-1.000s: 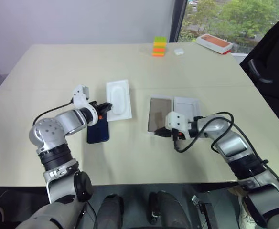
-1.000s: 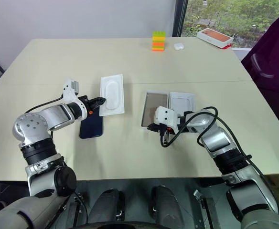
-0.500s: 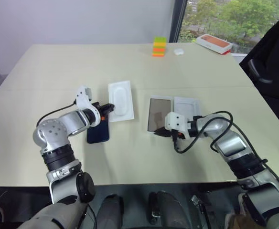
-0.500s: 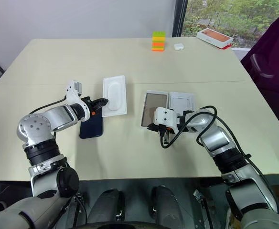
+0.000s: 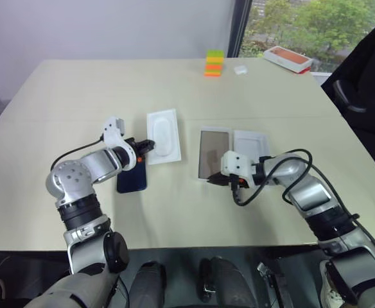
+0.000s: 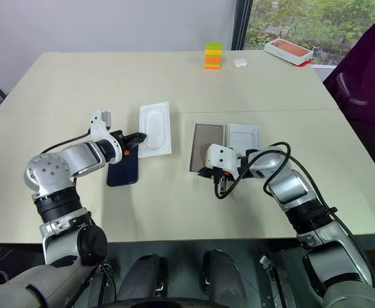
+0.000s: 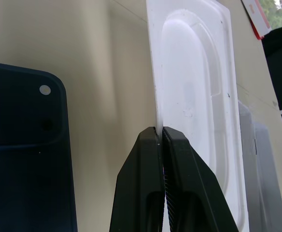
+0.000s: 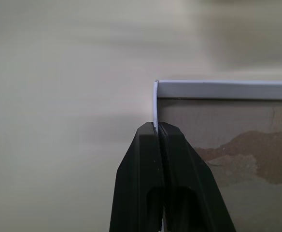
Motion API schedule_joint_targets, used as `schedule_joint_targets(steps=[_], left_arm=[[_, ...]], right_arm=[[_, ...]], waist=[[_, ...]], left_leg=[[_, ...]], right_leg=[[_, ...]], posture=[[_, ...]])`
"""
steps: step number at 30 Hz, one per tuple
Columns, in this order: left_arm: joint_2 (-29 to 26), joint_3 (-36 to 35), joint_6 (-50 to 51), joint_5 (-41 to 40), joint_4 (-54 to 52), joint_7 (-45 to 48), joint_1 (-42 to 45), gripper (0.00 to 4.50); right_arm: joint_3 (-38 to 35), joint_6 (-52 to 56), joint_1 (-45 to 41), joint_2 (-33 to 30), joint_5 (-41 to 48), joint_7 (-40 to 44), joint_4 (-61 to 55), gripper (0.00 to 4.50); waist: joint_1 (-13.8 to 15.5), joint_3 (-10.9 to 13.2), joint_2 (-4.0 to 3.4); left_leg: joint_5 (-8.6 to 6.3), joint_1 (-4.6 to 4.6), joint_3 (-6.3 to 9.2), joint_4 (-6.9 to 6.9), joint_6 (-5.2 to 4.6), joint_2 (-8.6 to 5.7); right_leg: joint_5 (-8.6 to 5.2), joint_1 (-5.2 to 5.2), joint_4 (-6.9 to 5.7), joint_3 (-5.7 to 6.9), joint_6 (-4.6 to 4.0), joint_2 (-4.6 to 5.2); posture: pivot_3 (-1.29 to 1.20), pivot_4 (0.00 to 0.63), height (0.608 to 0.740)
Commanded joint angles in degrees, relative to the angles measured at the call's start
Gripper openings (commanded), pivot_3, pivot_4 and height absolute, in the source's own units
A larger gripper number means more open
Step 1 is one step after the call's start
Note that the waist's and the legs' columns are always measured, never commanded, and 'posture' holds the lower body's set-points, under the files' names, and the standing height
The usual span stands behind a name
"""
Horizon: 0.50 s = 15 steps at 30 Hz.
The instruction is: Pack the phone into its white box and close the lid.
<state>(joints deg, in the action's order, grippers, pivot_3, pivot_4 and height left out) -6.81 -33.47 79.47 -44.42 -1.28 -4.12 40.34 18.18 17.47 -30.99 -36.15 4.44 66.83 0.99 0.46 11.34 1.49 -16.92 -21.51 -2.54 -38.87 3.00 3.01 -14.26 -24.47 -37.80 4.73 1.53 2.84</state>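
The dark navy phone [image 5: 131,179] lies flat on the table at the left, partly under my left wrist. My left gripper [image 5: 150,145] is shut on the near long edge of a white insert with an oval recess [image 7: 194,92], just right of the phone [image 7: 25,159]. The white box [image 5: 214,154], with a tan floor, lies open at the centre. My right gripper [image 8: 155,126] is shut on the box's thin wall [image 8: 228,89] at a near corner. The lid [image 5: 250,144] rests white inside up, touching the box's right side.
A stack of coloured blocks [image 5: 214,63] and a small white object [image 5: 240,69] stand at the table's far edge. An orange-topped box [image 5: 291,58] lies at the far right corner. A dark chair [image 5: 367,90] stands off the right side.
The white insert in my left gripper has slid slightly to the right, away from the phone. My right gripper keeps its hold on the box wall in the same place.
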Motion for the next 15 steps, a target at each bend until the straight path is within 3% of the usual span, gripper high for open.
schedule_joint_targets(steps=[1, 6, 15], left_arm=[[-0.46, -0.13, -0.58, -0.70, -1.50, 0.06, 1.17, 0.00], [0.63, -2.80, 0.88, -2.26, -0.53, -0.91, 3.14, 0.00], [1.60, -4.53, 7.70, -3.04, -2.38, -3.34, 5.73, 0.00]], right_arm=[[-0.60, 2.47, 1.11, -0.59, 3.58, 2.70, -5.86, 0.05], [0.90, 5.44, 3.06, 0.55, 4.47, 2.51, -10.42, 0.05], [4.85, 1.27, 3.09, 5.33, -0.35, -2.48, -6.92, 0.05]], waist=[[0.02, 0.01, 0.00], [-0.01, 0.03, 0.02], [-0.18, 0.05, 0.05]], left_leg=[[0.00, -0.01, 0.00, 0.04, 0.00, 0.00], [0.00, -0.05, 0.00, 0.11, 0.00, 0.00], [0.01, -0.04, 0.01, 0.13, 0.01, 0.00]], right_leg=[[0.00, 0.00, 0.04, 0.00, 0.00, 0.00], [0.00, -0.02, 0.17, 0.02, 0.01, 0.00], [0.00, -0.02, 0.18, 0.04, 0.02, -0.01]], posture=[[0.00, 0.150, 0.740], [0.00, 0.150, 0.740], [0.00, 0.150, 0.740]])
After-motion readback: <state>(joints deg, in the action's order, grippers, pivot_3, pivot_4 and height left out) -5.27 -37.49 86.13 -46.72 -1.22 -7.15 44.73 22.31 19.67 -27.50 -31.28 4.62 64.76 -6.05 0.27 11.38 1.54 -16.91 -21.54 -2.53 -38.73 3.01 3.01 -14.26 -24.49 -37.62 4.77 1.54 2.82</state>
